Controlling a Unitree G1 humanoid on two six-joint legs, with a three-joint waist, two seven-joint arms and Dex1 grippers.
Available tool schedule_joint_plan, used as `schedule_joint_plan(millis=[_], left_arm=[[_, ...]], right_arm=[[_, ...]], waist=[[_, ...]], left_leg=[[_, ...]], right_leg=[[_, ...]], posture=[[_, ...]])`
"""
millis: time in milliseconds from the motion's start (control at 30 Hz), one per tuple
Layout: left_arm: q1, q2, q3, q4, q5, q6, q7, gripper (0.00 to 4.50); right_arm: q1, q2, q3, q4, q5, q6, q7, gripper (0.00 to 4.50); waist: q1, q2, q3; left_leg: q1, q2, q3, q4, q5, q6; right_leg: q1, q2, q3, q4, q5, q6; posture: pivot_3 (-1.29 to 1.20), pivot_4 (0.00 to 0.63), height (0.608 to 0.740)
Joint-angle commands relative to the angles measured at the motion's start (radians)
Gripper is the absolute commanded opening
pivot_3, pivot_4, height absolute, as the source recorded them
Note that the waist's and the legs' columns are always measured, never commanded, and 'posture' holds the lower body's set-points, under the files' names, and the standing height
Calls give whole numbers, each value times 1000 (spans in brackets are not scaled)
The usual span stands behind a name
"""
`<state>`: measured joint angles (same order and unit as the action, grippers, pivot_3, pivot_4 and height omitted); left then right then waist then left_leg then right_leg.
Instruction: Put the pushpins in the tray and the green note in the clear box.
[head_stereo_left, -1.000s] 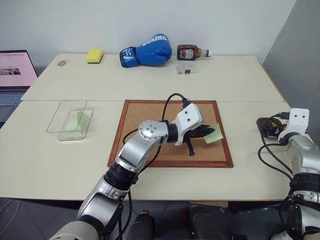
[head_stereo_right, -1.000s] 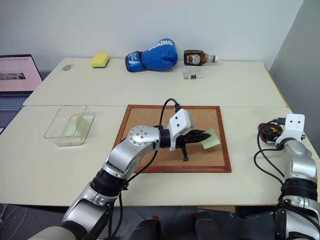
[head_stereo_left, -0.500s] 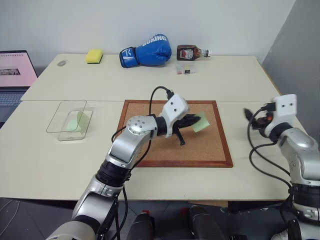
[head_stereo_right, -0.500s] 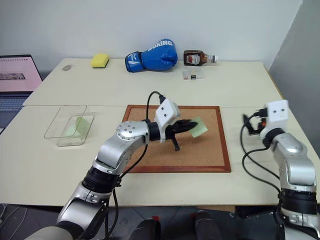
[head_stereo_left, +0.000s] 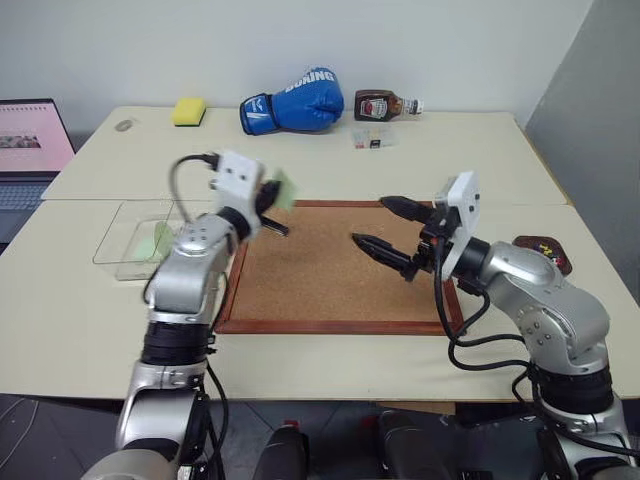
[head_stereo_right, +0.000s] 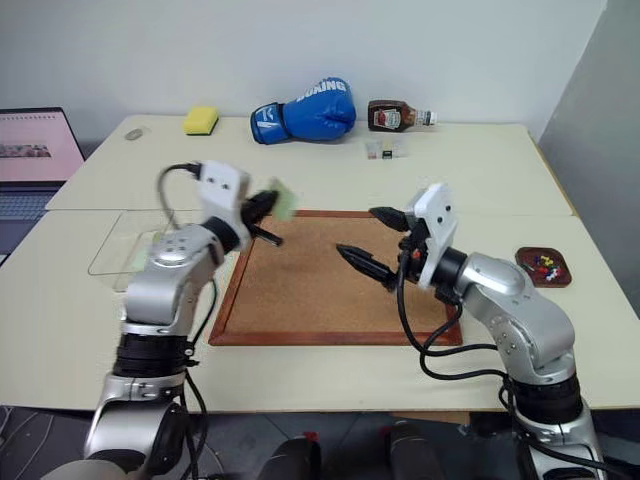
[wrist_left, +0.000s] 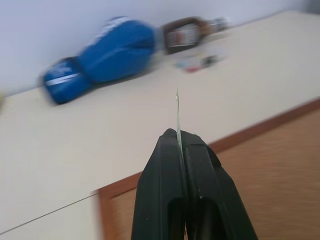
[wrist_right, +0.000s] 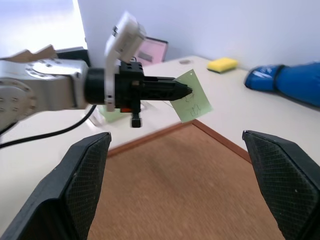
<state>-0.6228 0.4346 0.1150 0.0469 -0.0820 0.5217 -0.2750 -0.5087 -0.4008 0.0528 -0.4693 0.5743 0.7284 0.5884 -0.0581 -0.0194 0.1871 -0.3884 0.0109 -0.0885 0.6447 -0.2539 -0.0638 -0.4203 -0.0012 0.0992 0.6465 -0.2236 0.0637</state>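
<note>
1. My left claw (head_stereo_left: 272, 203) has swung left off the cork board (head_stereo_left: 330, 270), pinching the green note (head_stereo_left: 286, 188) shut, nearer the clear box (head_stereo_left: 125, 245).
2. My right claw (head_stereo_left: 385, 224), open and empty, has left the tray (head_stereo_right: 543, 267).

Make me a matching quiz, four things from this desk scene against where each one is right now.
Things:
1. pale-green paper note
2. dark reddish-brown tray
3. blue boxing glove
4. clear plastic box

Places:
A. far side of the table, beside the sauce bottle
B. pinched in the left gripper
C. left of the cork board
D. right of the cork board

Pairs: 1-B, 2-D, 3-A, 4-C
</note>
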Motion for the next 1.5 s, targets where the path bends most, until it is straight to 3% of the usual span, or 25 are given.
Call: schedule_joint_plan(millis=[33, 167, 467, 500, 1033, 1233, 1500], left_arm=[[8, 56, 102, 12, 84, -49, 156, 0], [6, 76, 192, 45, 103, -33, 272, 0], [22, 55, 260, 109, 87, 13, 370, 0], [19, 53, 270, 122, 79, 14, 376, 400], [10, 59, 287, 181, 37, 2, 396, 3337], [57, 1, 189, 20, -44, -57, 223, 4487], [264, -152, 48, -305, -113, 26, 157, 4487]], right_arm=[[-42, 29, 11, -15, 32, -5, 6, 4459], [-76, 66, 11, -2, 50, 7, -5, 4459], [-80, 70, 10, 1, 45, 8, -16, 4459], [-78, 69, 9, -2, 45, 10, -20, 4500], [-64, 64, -19, -15, 67, 36, -66, 4500], [-18, 35, -23, -14, -24, 23, -149, 4500], [194, 74, -37, -21, -275, -49, -422, 4500]], waist=[[1, 0, 0], [2, 0, 0], [11, -1, 0], [10, -1, 0], [7, -1, 0], [14, -1, 0], [15, -2, -1]], left_leg=[[0, 0, 0, 0, 0, 0], [-2, 0, -2, 1, 0, 0], [-2, -1, -3, 1, 0, 0], [-2, 0, -3, 1, 0, 0], [-2, 0, -4, 1, 0, 0], [-3, -1, -4, 1, 0, 0], [-4, -1, -1, 0, 0, -1]], right_leg=[[0, 0, 0, 0, 0, 0], [-1, -1, -2, 0, 0, -1], [0, -1, -3, 0, 1, -1], [0, -1, -4, 1, 1, -1], [0, -1, -4, 1, 1, -1], [0, -1, -4, 0, 1, -1], [-2, -2, -2, -1, 3, -5]], posture=[[0, 150, 740], [0, 150, 740], [0, 150, 740], [0, 150, 740], [0, 150, 740], [0, 150, 740], [0, 150, 740]])
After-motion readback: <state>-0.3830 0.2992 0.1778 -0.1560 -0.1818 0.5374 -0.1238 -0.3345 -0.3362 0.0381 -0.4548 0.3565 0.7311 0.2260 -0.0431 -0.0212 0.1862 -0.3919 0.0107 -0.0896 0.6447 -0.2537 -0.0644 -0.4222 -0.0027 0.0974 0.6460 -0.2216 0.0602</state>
